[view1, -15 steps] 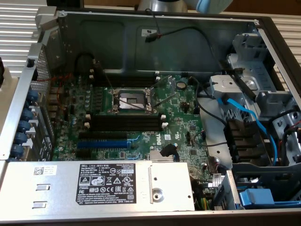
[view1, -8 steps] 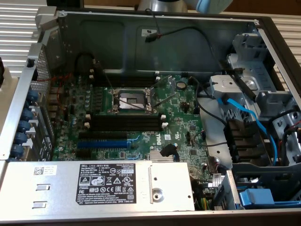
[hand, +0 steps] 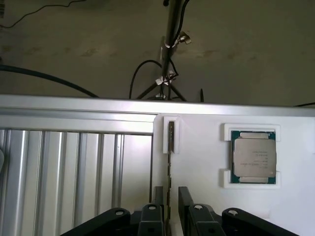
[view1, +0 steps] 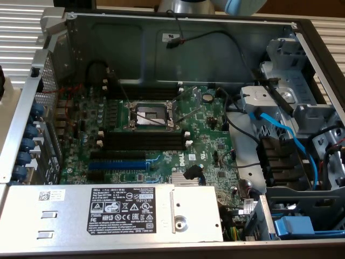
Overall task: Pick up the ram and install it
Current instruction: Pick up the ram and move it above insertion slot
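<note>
The ram (hand: 170,147) shows edge-on only, upright in a white holder (hand: 175,140), its near end hidden between the pincer (hand: 171,192) fingers. The pincer is released, one finger on either side, not gripping. In the exterior view the arm (view1: 186,5) is cut off at twelve o'clock.

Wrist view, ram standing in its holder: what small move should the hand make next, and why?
Probably close the hand on the ram. The ram stands on edge in its white holder, and the open fingers sit on either side of it with a gap on each side, so nothing is gripped yet.
</note>
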